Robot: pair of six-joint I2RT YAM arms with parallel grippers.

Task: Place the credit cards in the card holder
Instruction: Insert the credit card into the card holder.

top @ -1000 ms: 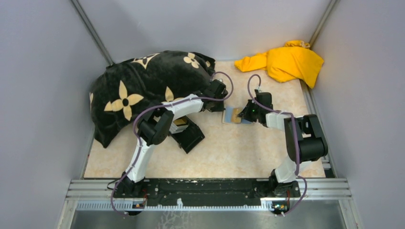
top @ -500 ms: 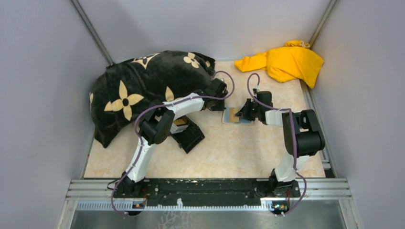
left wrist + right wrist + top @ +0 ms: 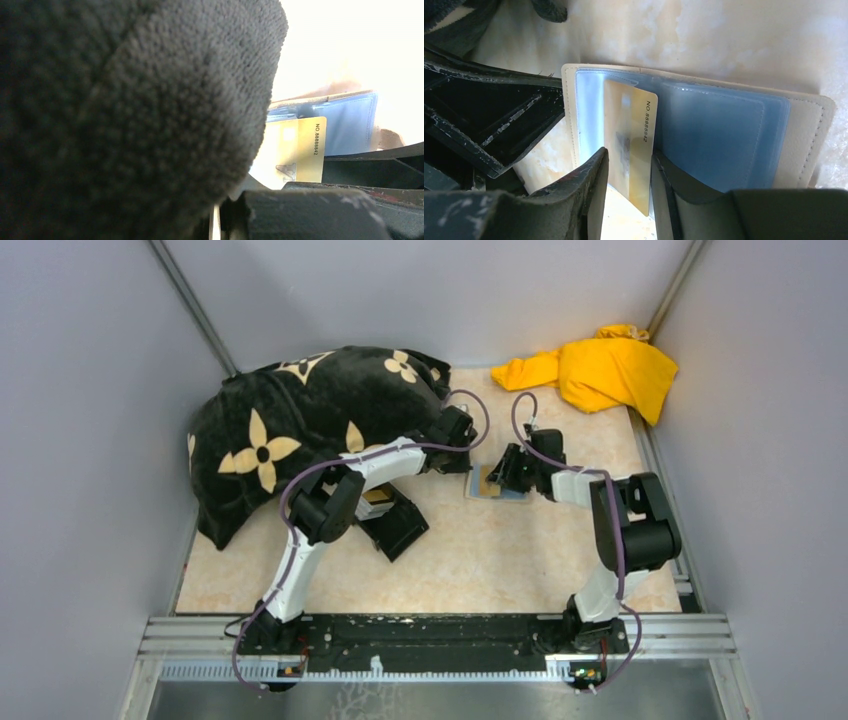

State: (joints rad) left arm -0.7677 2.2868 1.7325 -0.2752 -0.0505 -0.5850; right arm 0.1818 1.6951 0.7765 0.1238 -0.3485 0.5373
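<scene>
The card holder (image 3: 480, 490) lies open on the table; in the right wrist view its beige cover (image 3: 809, 135) frames blue clear sleeves. My right gripper (image 3: 500, 472) is opening around the gold-orange card (image 3: 631, 130). Its fingers (image 3: 591, 180) touch the card's long edges, and the card's far end sits at a sleeve on the holder's left half. My left gripper (image 3: 462, 458) rests at the holder's left edge, and it is shut. The left wrist view shows the gold card (image 3: 300, 150) and the sleeves (image 3: 345, 120). I cannot make out the light blue card.
A black blanket with beige flowers (image 3: 300, 420) fills the back left and blocks most of the left wrist view (image 3: 125, 110). A black box (image 3: 395, 522) sits by the left arm's elbow. A yellow cloth (image 3: 600, 370) lies at the back right.
My right gripper has moved a little left and away with the gold card, closer over the open holder. The left arm has not moved.
</scene>
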